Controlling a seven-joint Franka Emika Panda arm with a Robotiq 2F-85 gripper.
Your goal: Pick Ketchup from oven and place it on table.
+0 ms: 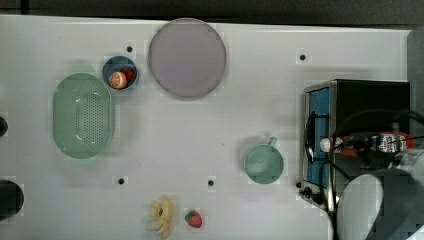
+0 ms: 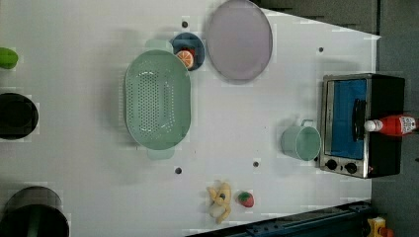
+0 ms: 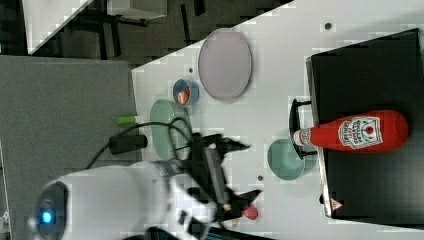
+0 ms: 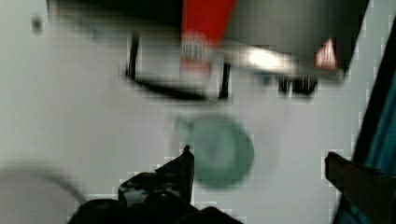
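Meanwhile the small blue bowl [image 1: 120,72] holds an orange slice [image 1: 117,80] and something red; the green mug [image 1: 263,163] and colander [image 1: 83,115] hold nothing. Ketchup [image 3: 357,132] lies atop the oven [image 3: 372,175]; the gripper [image 3: 240,172] fingers stand apart.

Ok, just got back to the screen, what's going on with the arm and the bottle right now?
The Ketchup lies on its side on top of the oven, cap poking past the front edge above the door handle. Nothing is holding it. The gripper is open and empty, hanging over the table in front of the oven, near the green mug. So the pick has not happened yet.
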